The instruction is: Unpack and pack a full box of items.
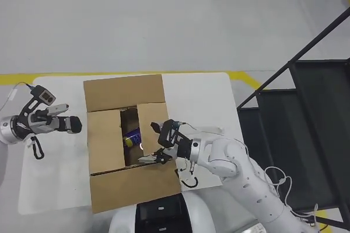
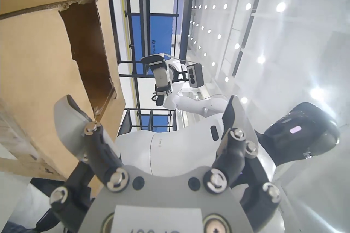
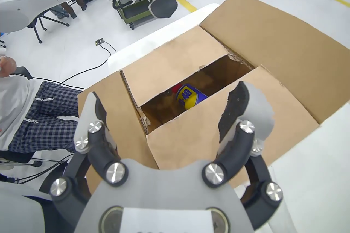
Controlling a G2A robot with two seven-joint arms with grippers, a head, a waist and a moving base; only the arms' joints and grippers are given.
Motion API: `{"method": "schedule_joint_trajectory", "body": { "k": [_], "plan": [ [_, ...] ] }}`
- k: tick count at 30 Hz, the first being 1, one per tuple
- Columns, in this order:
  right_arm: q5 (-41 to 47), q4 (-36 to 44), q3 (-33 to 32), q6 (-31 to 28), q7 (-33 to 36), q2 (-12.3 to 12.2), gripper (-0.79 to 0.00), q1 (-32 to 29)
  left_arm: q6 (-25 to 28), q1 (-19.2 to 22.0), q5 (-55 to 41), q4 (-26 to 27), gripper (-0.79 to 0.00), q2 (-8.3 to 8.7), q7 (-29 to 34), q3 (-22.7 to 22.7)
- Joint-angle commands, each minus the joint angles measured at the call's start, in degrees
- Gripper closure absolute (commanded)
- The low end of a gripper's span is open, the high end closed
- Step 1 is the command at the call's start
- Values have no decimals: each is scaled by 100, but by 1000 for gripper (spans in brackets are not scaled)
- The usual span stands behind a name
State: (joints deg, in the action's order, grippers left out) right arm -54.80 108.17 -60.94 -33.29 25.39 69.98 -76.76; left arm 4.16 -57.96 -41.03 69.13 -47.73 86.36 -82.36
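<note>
A brown cardboard box (image 1: 108,140) stands on the white table (image 1: 198,96). Its far flap lies folded back, and the side flaps leave a narrow gap. Through the gap I see a blue and yellow spray can (image 1: 132,140) with a red cap, lying inside the box (image 3: 175,64) as the can (image 3: 190,96). My right gripper (image 1: 150,157) hovers open over the near end of the gap, nothing between its fingers (image 3: 93,111). My left gripper (image 1: 73,124) hangs open and empty just left of the box's outer wall (image 2: 35,75).
A black metal rack stands close to the table's right side. A yellow floor line (image 1: 23,77) runs behind the table. A green cart (image 3: 136,12) is on the floor beyond the table's left side. Bare tabletop lies right of the box.
</note>
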Motion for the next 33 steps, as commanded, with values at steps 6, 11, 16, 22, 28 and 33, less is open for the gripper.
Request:
{"method": "schedule_joint_trajectory", "body": {
  "k": [6,11,16,22,28,33],
  "plan": [
    [-4,-5,7,4,3,1,-785,3,-25,2,-155,-100,-785,-1,-17,-56],
    [-4,-5,7,4,3,1,-785,3,-25,2,-155,-100,-785,-1,-17,-56],
    [1366,-249,49,-79,315,7,-785,-24,-97,-28,-206,-94,-785,-15,-317,-53],
    [4221,-468,-396,36,1568,-120,-785,-128,118,392,-301,-791,-785,-97,-890,55],
    [5580,-253,-1252,464,2672,-355,-785,-768,433,1080,-318,-1785,-785,-220,-778,351],
    [6033,-83,-1907,875,3220,-512,-785,-1445,607,1621,-320,-2625,-785,-382,-768,705]
  ]
}}
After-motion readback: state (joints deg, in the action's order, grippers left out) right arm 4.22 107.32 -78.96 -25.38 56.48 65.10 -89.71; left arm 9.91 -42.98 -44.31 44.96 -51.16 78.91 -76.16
